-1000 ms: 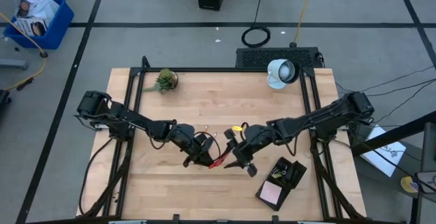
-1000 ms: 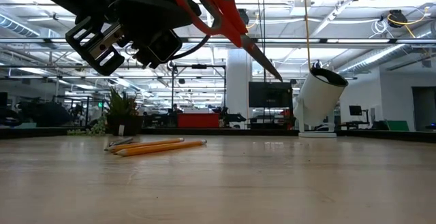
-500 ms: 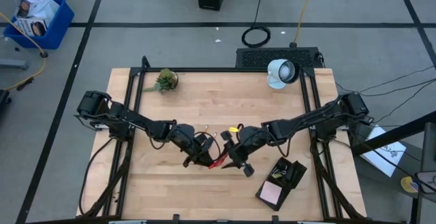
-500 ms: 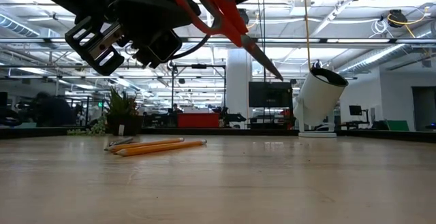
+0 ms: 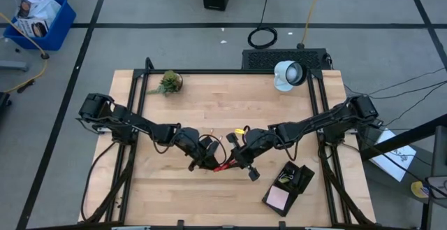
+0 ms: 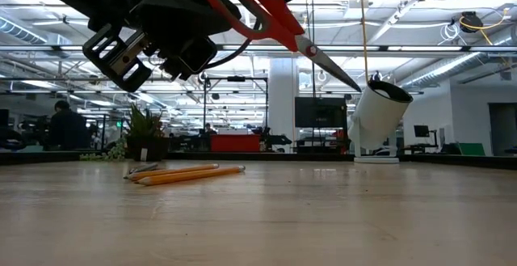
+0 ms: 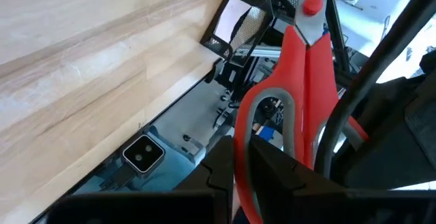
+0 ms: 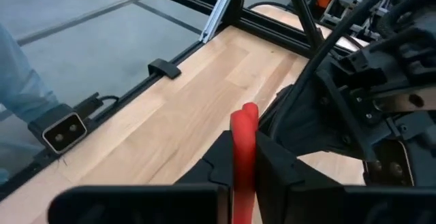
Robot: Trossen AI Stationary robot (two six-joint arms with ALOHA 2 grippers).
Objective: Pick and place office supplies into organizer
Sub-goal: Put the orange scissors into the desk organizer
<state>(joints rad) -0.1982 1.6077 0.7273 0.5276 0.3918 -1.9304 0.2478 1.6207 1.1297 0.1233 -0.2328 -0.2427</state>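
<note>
The red-handled scissors (image 5: 223, 166) hang in the air over the table's middle, between both grippers. In the low view the scissors (image 6: 271, 15) slant down, blades ending at the tip (image 6: 355, 84). My left gripper (image 5: 211, 163) is shut on them from the left, and my right gripper (image 5: 237, 161) from the right. Two orange-yellow pencils (image 6: 186, 172) lie flat on the wood. The black organizer (image 5: 297, 176) sits near the front right with a pink sticky pad (image 5: 278, 198) in it. My left gripper pinches the rim of one red handle loop (image 7: 240, 139) between its two fingers. The scissors reach away from the fingers, pivot (image 7: 312, 6) far out, clear of the table. My right gripper pinches a red handle (image 8: 244, 139) edge-on between its two fingers, coming nearly level from the table's right side.
A small green potted plant (image 5: 168, 83) stands at the far left and a round white lamp (image 5: 287, 75) at the far right. A black box (image 5: 285, 58) lies beyond the far edge. Bare wood lies near the front left.
My right gripper has edged left toward the scissors' handles. The scissors have tipped flatter: in the low view the blade tip has swung up and outward, while the handles stay at my left gripper.
</note>
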